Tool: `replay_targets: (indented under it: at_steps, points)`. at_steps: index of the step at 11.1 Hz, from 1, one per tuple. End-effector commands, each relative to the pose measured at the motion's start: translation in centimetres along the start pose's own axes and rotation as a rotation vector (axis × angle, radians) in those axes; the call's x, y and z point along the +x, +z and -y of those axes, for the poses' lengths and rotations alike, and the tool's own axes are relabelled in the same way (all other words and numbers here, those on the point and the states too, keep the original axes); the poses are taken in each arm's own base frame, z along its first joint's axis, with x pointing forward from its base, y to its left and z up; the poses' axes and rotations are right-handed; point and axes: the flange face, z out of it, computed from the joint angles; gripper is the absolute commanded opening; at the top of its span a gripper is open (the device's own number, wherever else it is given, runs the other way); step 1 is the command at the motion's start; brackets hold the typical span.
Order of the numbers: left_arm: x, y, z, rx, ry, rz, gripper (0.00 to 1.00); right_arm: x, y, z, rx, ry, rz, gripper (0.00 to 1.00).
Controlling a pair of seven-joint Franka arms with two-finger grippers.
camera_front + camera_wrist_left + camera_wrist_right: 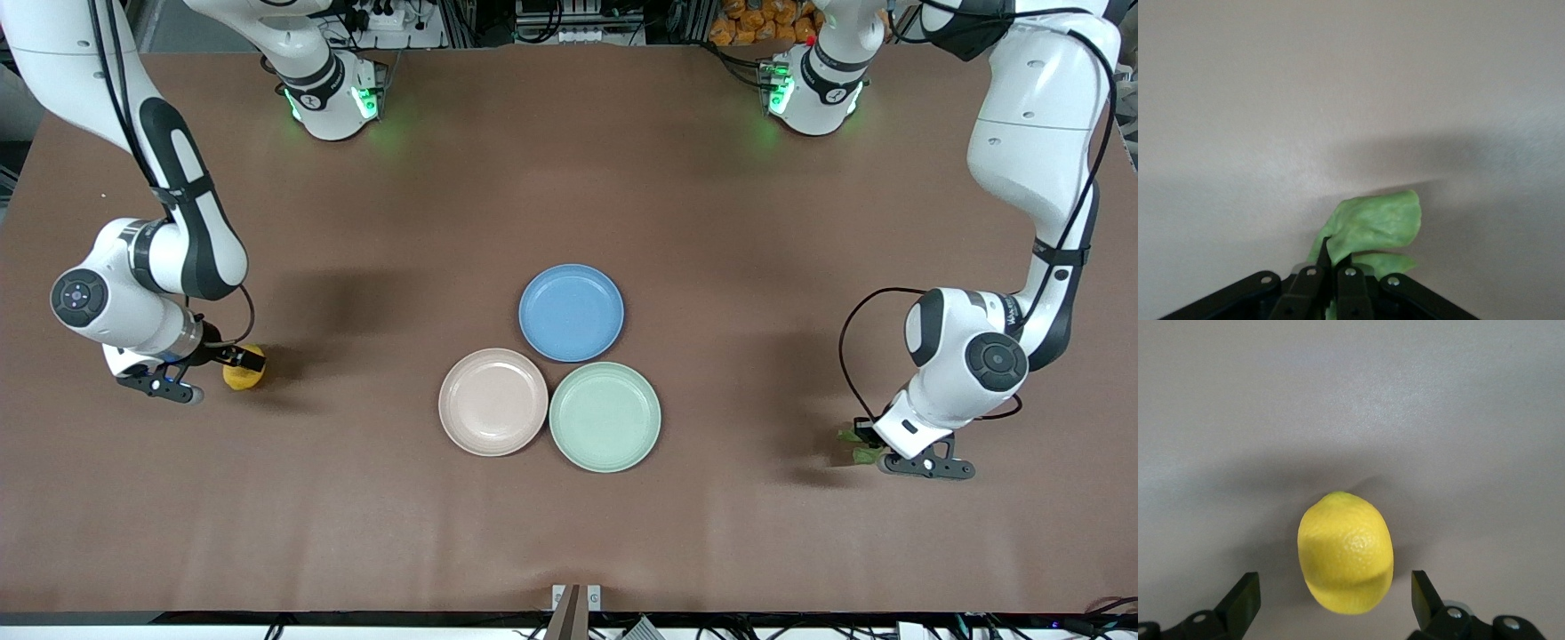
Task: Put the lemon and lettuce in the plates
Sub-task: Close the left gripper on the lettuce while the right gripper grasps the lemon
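While the left gripper [1331,267] pinches the wrinkly green lettuce [1375,227] low at the left arm's end of the table [569,516], seemingly lifted a little, the right gripper [1331,597] stands wide open around the smooth yellow lemon [1346,552] at the right arm's end. The beige-pink plate [493,402] and mint plate [605,416] touch mid-table, bare.

Even overhead light, bright enough; soft shadows pool on the brown surface [569,178] beside each arm (green base lamps glow). Wrist views look washed-out, slightly soft.
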Motion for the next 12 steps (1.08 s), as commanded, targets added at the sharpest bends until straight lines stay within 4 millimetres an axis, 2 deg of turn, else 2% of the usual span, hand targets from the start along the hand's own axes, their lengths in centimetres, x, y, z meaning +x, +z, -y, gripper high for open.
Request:
replay_targets:
  at_steps: [1,2,4,6,12]
  points:
    - [1.0,-4.8,-2.9,-0.006,0.068,-0.035,0.00,0.8,1.6,-0.4,-0.001,-0.010,-0.004,1.00]
    - [1.2,-5.8,-3.5,-0.011,0.072,-0.038,0.00,0.9,2.5,-0.4,-0.003,-0.009,-0.012,1.00]
    - [1.7,-8.3,-6.5,-0.049,0.090,-0.055,0.00,1.0,3.5,-0.5,-0.004,-0.006,-0.014,1.00]
    - [1.8,-10.0,-9.4,-0.077,0.068,-0.055,0.00,1.1,4.2,-0.5,-0.007,-0.006,-0.007,1.00]
    - [1.5,-12.0,-16.9,-0.159,0.026,-0.066,0.00,1.2,5.6,-0.7,0.015,0.026,0.004,1.00]
